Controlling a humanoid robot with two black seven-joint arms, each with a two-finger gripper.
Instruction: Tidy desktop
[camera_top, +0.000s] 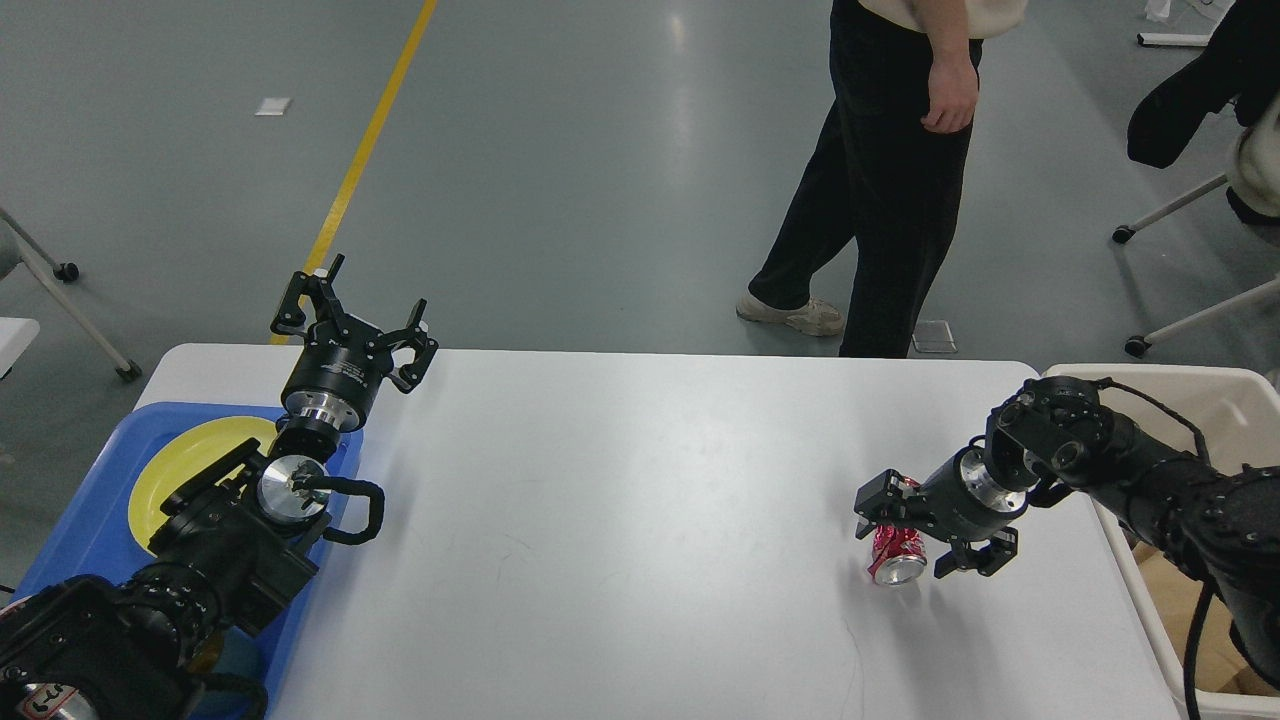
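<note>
Desktop (640, 520) — right claw (905, 535) spread, low over crushed can (897, 556).

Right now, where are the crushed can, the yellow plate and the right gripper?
crushed can (897, 558): head view, on its lower red body near the silver end.
yellow plate (190, 455): head view, on its bare left part.
right gripper (912, 537): head view, midway between its fingertips, over the can.

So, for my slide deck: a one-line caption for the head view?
Right gripper open around a crushed red can on the white desktop; left gripper open, idle.
</note>
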